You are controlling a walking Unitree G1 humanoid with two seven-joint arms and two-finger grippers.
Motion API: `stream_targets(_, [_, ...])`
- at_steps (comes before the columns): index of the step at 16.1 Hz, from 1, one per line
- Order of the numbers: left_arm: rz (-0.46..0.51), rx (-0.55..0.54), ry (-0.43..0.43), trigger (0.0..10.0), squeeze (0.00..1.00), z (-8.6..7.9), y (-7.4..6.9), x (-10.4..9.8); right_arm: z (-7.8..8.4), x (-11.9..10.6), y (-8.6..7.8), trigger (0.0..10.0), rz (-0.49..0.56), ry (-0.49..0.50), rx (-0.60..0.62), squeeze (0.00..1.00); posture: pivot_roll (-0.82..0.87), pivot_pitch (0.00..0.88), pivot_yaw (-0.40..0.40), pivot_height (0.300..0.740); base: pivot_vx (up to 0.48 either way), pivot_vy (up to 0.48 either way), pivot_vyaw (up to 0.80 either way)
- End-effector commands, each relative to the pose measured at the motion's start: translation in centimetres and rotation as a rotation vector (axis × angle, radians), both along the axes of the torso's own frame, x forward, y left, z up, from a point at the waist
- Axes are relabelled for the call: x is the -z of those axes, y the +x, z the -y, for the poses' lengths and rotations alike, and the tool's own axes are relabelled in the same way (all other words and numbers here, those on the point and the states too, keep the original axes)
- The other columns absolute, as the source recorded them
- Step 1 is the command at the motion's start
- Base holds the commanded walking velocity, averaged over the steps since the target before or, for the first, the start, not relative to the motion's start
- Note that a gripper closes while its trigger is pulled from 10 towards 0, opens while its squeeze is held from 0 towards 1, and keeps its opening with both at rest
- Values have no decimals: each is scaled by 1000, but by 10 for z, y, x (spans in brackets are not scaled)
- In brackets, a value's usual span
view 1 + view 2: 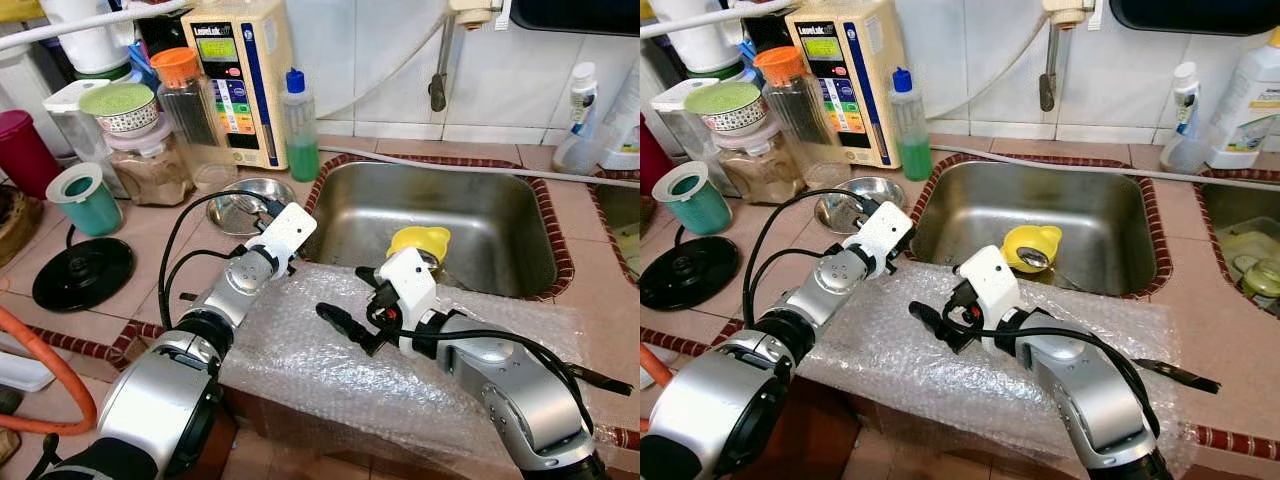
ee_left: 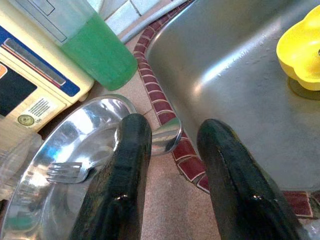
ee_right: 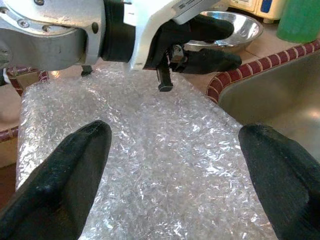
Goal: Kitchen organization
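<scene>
Green soap bottle and steel bowl crowd the left gripper

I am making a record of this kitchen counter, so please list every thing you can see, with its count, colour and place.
Sinks: two, steel, set in the counter, the second at the right edge.
Yellow cup: one, inside the first sink, near its front wall.
Bubble wrap: one clear sheet, over the counter's front edge.
Steel bowl: one, left of the first sink, holding a fork.
Green bottle: one, blue cap, behind the bowl.
Cream appliance: one, against the wall.
Teal cup: one, far left.
Black lid: one, flat on the counter.
White bottles: two, right of the first sink.
Left gripper: jaws apart, at the bowl's rim.
Right gripper: jaws wide, above the wrap.
</scene>
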State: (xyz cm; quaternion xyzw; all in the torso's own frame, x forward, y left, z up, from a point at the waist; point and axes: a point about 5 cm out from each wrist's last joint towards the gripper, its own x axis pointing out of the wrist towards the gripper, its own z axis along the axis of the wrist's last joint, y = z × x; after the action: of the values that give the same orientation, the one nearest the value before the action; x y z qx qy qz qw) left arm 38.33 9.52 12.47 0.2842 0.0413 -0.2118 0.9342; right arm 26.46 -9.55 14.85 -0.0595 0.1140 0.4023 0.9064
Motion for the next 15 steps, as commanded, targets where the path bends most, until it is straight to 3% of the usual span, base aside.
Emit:
stream_targets(1, [10,-1,11,0,0,-2,3,-6,-4,-3,-2,10000,7,1,-23,208,-101,0,128,740,0,0,0])
stream_targets(7, [-2,-5,19,0,0,-4,2,-2,-4,0,-4,10000,-9,-11,-32,55,-100,0,127,740,0,0,0])
stream_targets(15, [47,-8,9,0,0,-9,4,-10,-5,1,-1,10000,-7,-11,-27,0,-86,0,125,740,0,0,0])
